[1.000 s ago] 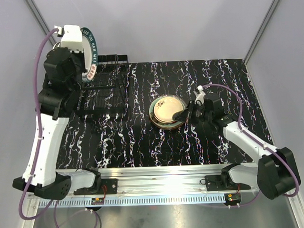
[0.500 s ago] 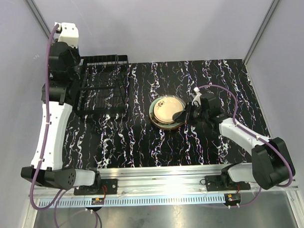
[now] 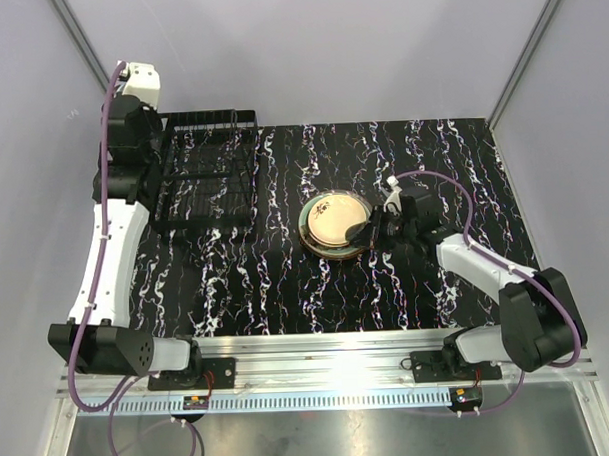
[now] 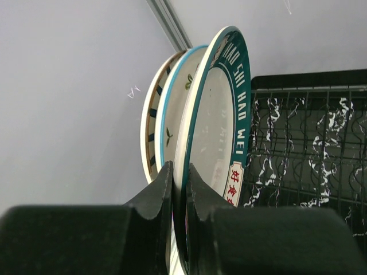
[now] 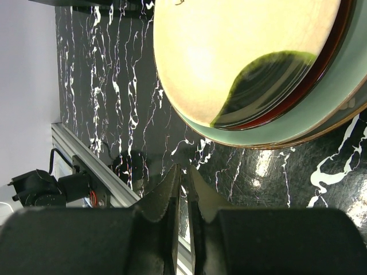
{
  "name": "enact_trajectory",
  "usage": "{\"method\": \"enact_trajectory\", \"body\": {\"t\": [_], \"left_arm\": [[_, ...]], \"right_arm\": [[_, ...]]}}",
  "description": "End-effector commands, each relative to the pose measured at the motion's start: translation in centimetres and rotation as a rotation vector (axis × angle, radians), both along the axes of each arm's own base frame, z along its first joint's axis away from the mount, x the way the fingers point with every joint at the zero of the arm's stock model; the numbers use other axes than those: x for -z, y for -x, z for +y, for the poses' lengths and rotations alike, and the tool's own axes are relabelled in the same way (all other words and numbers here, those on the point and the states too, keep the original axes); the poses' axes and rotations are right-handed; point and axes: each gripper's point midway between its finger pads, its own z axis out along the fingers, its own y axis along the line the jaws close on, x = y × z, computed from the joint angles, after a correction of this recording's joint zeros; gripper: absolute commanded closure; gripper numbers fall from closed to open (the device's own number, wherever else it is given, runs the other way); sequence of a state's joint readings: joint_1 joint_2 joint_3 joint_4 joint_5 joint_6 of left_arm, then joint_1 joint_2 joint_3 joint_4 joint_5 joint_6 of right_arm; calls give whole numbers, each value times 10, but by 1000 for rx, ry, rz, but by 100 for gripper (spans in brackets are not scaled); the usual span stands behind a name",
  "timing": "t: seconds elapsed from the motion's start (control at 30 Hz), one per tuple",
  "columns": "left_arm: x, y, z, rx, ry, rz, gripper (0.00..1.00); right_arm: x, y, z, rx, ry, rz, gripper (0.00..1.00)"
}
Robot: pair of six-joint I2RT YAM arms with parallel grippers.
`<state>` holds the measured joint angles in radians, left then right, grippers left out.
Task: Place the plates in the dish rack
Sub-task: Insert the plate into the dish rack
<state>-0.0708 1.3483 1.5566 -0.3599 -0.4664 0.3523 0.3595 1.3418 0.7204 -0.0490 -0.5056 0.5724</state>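
Since the earlier frames the left arm has drawn its elbow in to the right in the top view. The teal-rimmed plate (image 4: 215, 126), seen there before above the dish rack (image 3: 205, 176), is now hidden behind that arm in that view. The right arm has drawn its elbow in, while the right tool (image 3: 368, 230) stays at the stack of plates (image 3: 329, 222) at mid frame. The left tool (image 4: 179, 169) is closed to a narrow gap on the lower edge of the teal-rimmed plate, which stands upright on edge with lettering round its rim. Just behind it stand a blue-rimmed plate (image 4: 172, 123) with green sprigs and a third plate (image 4: 150, 123) with dark rim marks. All three are close together, with the rack wires to their right. Whether they sit in slots cannot be told. The right tool's fingers are all but together with nothing between them, low over the worktop (image 3: 286, 279) just beside the stack. The top of the stack is a cream plate (image 5: 241, 51) with a dark red-brown rim, over a pale green plate (image 5: 298, 129). The tool tips appear apart from the stack's rim.
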Motion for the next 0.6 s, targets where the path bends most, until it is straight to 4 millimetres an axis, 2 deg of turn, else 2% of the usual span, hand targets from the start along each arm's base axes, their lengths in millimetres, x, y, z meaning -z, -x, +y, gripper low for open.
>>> {"method": "enact_trajectory", "body": {"t": [0.0, 0.17, 0.37, 0.57], "left_arm": [[-52, -3, 2, 12, -9, -198, 100], [-57, -7, 2, 21, -15, -212, 100], [-41, -13, 2, 33, -33, -175, 100], [-39, -12, 5, 31, -53, -185, 100]], "right_arm": [[-15, -12, 5, -21, -24, -65, 85], [-12, -13, 3, -17, -23, -51, 85], [-10, -13, 2, -15, -23, -45, 85], [-10, -18, 4, -17, -35, -60, 85]]}}
